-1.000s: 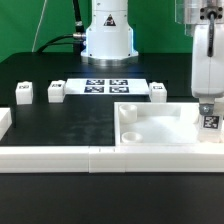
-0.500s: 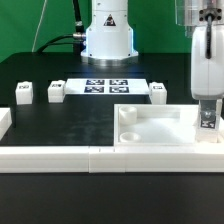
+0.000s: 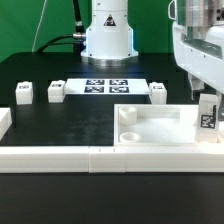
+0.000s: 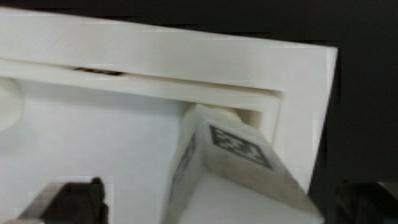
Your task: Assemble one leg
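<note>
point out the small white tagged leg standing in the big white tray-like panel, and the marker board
small white tagged leg (image 3: 208,111), exterior view, on its tag face
big white tray-like panel (image 3: 160,135), exterior view, on its bare floor
marker board (image 3: 107,86), exterior view, on its middle

Leg (image 3: 208,110) in tray panel's (image 3: 150,140) corner

White leg (image 3: 208,112) with black-and-white square tag (image 4: 242,150) — white panel (image 3: 160,128) — black table (image 3: 70,125)

A robotics lab is indicated by the green backdrop (image 3: 30,25), black counter (image 3: 70,120), and tagged marker board (image 3: 105,87).
</note>
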Tool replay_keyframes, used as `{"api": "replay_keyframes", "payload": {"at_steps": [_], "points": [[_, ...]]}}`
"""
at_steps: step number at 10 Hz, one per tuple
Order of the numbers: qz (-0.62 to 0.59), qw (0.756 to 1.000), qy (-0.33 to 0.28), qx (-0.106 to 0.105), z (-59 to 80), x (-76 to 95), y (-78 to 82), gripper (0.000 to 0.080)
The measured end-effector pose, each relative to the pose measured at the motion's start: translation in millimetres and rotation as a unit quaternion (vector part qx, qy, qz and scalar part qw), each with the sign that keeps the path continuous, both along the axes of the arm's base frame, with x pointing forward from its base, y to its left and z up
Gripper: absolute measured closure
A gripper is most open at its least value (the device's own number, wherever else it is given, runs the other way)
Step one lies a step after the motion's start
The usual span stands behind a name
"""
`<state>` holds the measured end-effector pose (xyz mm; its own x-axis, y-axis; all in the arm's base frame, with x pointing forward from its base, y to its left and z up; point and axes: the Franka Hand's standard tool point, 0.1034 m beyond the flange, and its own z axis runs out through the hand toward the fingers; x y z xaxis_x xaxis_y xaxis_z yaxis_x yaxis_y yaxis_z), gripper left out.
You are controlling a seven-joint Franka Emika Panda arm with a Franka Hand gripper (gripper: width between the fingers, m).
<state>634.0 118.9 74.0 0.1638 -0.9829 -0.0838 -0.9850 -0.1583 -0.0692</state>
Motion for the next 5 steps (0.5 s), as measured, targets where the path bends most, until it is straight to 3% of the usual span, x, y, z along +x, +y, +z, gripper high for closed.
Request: {"api": "replay_keyframes", "payload": {"at_steps": [5], "points": [[0.001,1.000,0.000,0.000,-0.1,0.0,-0.2,0.0151]]}}
